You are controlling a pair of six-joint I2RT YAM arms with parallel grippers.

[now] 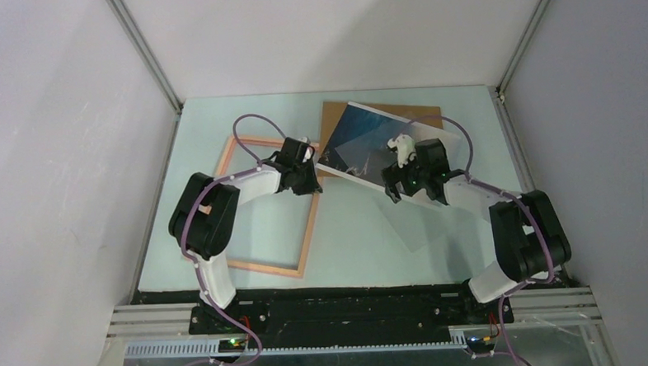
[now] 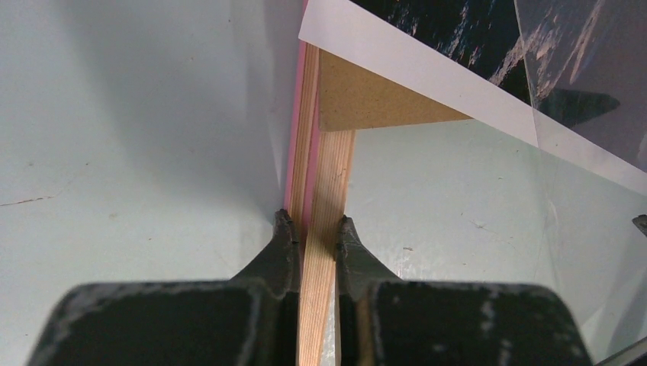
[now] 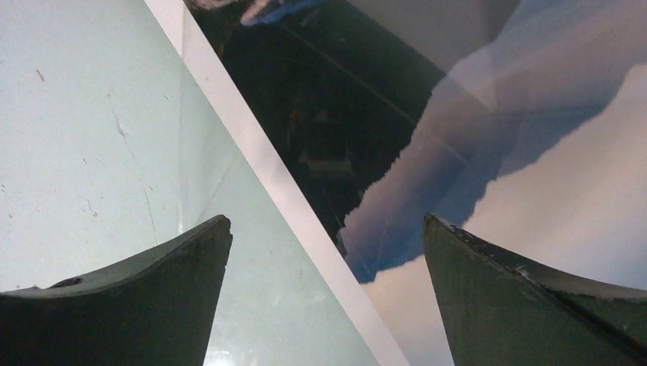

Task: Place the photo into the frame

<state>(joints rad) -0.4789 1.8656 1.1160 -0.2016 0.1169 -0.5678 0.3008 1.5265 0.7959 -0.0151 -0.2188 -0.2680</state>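
Note:
The pink frame [image 1: 310, 233] lies flat on the left half of the table. My left gripper [image 1: 311, 182] is shut on its right rail near the far corner. In the left wrist view the wooden rail [image 2: 328, 175] sits pinched between the two fingers of my left gripper [image 2: 317, 229]. The photo [image 1: 360, 140], a dark seascape with a white border, rests tilted on a brown board [image 1: 338, 116] just beyond that corner. My right gripper [image 1: 416, 197] stands open over the photo's near edge. In the right wrist view that gripper [image 3: 328, 229] spans the photo [image 3: 473, 152], touching nothing.
The brown backing board [image 2: 366, 95] pokes out under the photo [image 2: 473, 38] and touches the frame's corner. A faint clear sheet [image 1: 417, 224] seems to lie on the pale green table [image 1: 365, 247] near the right arm. Walls close in on three sides.

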